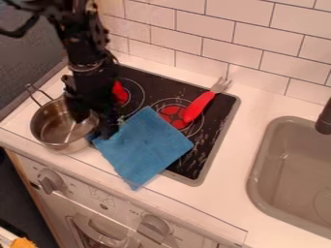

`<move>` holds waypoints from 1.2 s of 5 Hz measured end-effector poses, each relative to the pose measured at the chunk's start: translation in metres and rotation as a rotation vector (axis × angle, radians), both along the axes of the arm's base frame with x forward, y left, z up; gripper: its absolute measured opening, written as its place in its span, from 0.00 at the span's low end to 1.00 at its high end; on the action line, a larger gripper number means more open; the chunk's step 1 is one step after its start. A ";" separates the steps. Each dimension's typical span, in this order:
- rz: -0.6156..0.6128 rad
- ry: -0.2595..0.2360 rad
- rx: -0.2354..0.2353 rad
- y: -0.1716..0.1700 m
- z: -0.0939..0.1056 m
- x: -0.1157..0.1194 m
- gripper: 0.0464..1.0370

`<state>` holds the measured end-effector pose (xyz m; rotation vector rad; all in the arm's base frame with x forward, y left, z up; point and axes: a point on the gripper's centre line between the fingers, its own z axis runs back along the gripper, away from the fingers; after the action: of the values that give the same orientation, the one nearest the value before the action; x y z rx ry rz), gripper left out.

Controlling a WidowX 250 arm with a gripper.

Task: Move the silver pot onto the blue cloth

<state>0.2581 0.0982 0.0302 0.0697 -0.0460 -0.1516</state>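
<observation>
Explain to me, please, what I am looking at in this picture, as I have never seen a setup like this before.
The black machine coming in from the upper left is a robot arm. The part at its lower end, meant for grasping, is the end effector. A fixed camera took the picture, looking down at a slant on a toy kitchen.

The end effector is at the right-hand side of a silver pot, whose handle points to the upper left. I cannot tell whether it is gripping the pot. Beside it, a blue cloth lies partly over the black stovetop and partly over the white counter. A fork with a red handle lies behind the cloth, and a sink is on the right.
</observation>
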 end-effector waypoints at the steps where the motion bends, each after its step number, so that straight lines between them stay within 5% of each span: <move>1: 0.010 0.043 0.005 0.005 -0.015 -0.004 0.91; 3: -0.019 0.055 0.007 0.000 -0.017 -0.002 0.29; 4: -0.019 0.018 -0.002 -0.012 0.000 -0.003 0.09; 6: 0.002 -0.062 -0.094 -0.072 0.033 0.001 0.03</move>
<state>0.2594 0.0265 0.0632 -0.0196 -0.1143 -0.1455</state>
